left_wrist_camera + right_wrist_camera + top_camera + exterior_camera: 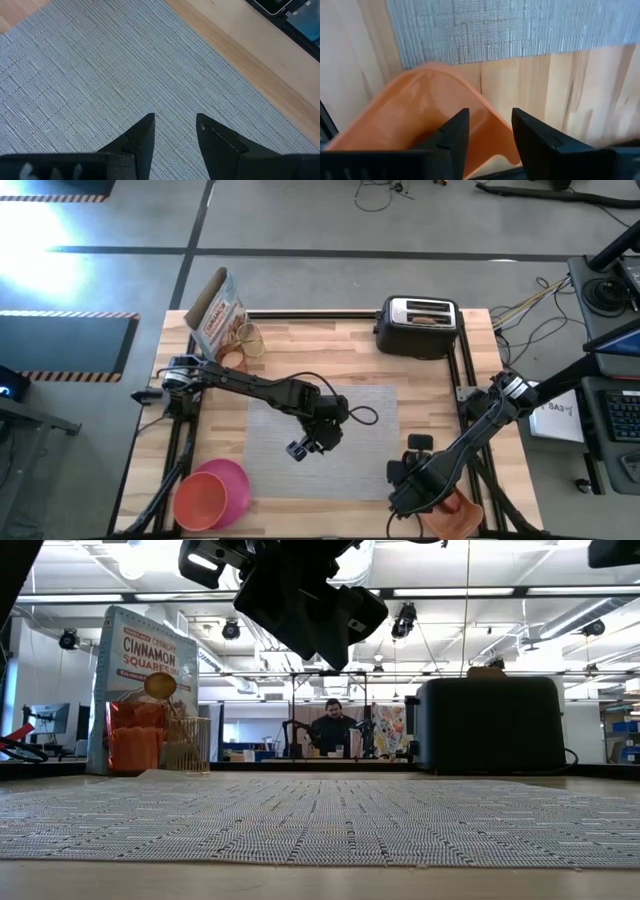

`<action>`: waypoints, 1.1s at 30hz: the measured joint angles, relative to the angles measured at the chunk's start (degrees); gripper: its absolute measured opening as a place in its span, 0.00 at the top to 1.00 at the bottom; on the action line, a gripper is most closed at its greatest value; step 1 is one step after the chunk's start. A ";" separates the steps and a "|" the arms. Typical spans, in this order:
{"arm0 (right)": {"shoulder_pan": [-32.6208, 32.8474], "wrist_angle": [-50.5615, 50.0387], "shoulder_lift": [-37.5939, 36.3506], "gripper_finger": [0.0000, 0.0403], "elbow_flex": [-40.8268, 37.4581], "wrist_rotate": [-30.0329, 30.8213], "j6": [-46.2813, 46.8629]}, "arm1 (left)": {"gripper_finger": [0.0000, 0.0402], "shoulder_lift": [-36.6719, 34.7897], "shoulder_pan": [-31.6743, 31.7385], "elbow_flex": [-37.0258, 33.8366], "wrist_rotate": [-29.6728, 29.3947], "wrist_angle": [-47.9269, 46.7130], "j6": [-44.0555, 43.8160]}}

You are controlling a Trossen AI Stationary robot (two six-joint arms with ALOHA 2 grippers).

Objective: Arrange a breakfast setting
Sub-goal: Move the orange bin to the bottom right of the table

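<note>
Your left gripper [172, 132] hangs over the grey mat [320, 442] with its fingers parted and nothing between them; only woven mat shows beyond the tips. Your right gripper [489, 131] sits at the table's near right corner, fingers spread (no grip on anything), with the orange tray [427, 112] directly ahead of and under the tips, the mat's edge just past it. The pink plate [228, 482] and the red-orange bowl [203, 502] nested in it lie off the mat's near left corner, well apart from both grippers.
</note>
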 joint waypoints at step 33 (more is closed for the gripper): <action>-0.04 7.08 0.04 0.81 -6.60 0.35 -25.69 | 0.68 0.00 0.00 -0.01 -0.39 -0.02 -1.96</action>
